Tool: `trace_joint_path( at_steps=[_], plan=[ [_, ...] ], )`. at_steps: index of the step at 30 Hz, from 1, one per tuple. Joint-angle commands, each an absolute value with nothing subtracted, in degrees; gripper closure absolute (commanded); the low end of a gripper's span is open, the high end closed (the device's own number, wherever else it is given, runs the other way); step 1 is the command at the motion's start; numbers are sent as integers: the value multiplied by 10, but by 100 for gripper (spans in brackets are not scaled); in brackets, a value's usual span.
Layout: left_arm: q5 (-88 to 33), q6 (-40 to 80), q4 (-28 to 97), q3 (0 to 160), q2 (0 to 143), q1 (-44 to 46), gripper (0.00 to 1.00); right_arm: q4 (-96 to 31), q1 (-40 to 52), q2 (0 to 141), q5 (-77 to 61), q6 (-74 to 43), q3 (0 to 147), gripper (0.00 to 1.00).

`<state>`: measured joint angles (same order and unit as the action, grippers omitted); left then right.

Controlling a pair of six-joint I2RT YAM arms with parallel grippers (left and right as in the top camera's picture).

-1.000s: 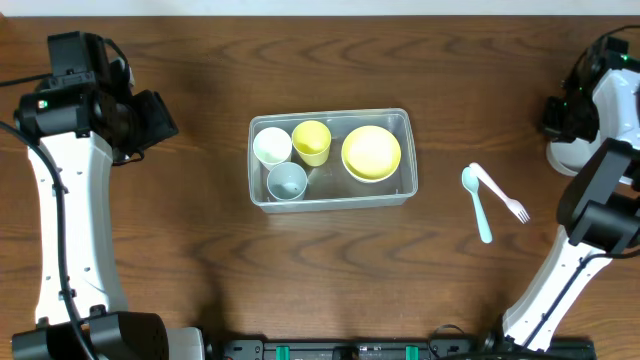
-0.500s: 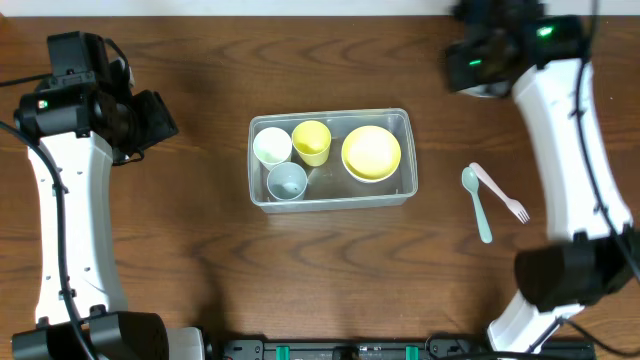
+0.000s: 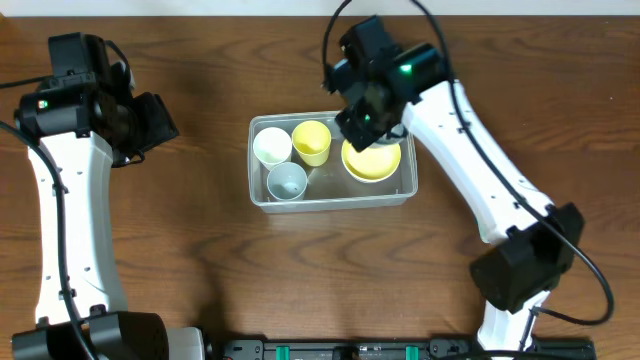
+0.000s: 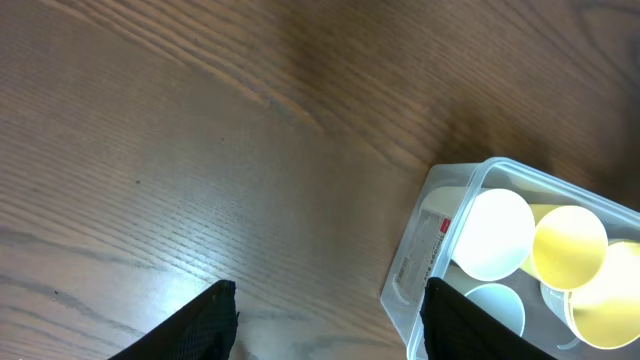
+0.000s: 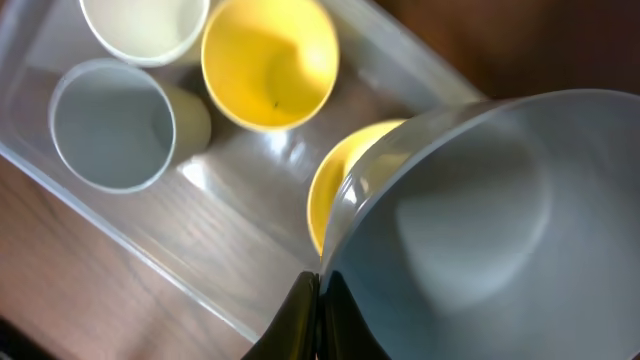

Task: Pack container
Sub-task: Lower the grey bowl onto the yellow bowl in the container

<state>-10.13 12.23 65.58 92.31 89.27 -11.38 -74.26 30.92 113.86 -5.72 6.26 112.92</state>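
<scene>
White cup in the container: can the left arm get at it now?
Probably yes. The white cup sits uncovered at the container's left end, nearest the open left pincer. The right pincer, holding a grey bowl, hangs over the other end.

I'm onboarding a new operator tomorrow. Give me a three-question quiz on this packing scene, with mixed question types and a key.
1. True or false: the left tool is holding a cup.
2. What does the right tool grip? A) a lid B) a grey bowl C) a fork
3. How many cups stand in the container?

Key:
1. False. It is open and empty, off to the side of the container.
2. B
3. Three: white cup, yellow cup, grey cup.
</scene>
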Motion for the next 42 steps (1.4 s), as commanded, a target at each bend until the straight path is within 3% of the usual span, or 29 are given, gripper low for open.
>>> trace_joint_path(
  at_steps=[1,7,8,9,13,24,28,31,34,42],
  plan=[
    [-96,125,657,921,899,-116,40,-748,323,1154,-54,51,1119,98],
    [-96,125,658,921,899,-116,40,-743,322,1159,-54,52,1101,94],
    [-96,125,658,921,899,-116,40,-744,322,1159,-54,52,1101,86],
    [-96,125,658,921,899,-116,40,-743,322,1159,-54,52,1101,71],
    [-96,125,658,921,899,-116,40,-741,321,1159,-54,52,1101,51],
    [-96,125,661,921,899,-116,40,-710,316,1151,-6,13,1103,52],
    [-97,121,667,921,899,-116,40,-691,289,1110,66,-29,1115,45],
    [-97,116,673,921,899,-115,40,-677,247,1067,86,-45,1127,23],
    [-96,101,681,921,899,-109,40,-668,179,1020,80,-62,1129,10],
    [-96,95,685,921,899,-73,39,-783,21,1015,-9,-40,1108,10]
  ],
)
